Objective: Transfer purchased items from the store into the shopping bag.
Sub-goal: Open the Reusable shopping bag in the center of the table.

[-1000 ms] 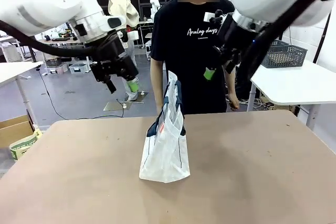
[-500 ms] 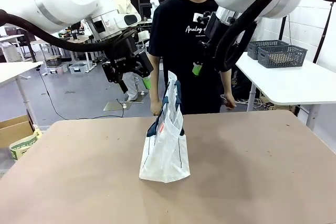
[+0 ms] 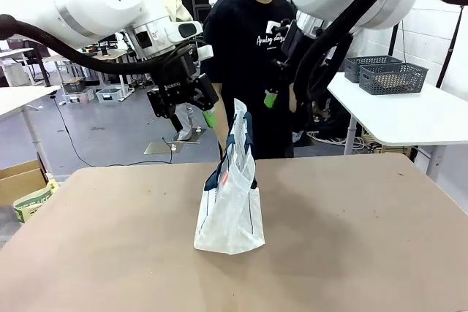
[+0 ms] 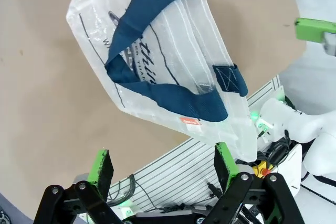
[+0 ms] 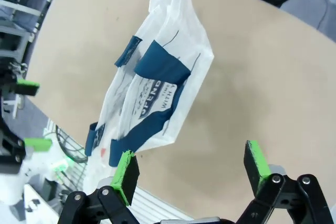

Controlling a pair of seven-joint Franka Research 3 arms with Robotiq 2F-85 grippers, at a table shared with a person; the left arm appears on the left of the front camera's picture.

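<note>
You get bright, even indoor light; the shopping bag [image 3: 230, 217] casts a soft shadow on the tabletop [image 3: 351, 239], and your wrist views curve at the edges.

Colours, left claw view
Ahead of my left gripper [image 4: 163, 162], green pads on black: shopping bag [image 4: 157, 40] translucent white, navy straps, dark print, small red tag; table [image 4: 42, 103] plain tan beneath.

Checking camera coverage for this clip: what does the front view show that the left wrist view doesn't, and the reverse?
Front view: the person standing across the table, and grey baskets on a white side table. Left wrist view: past the table's near edge, a striped white panel with cables. Shared: the shopping bag with navy handles, upright, and the open left gripper raised above the table.
</note>
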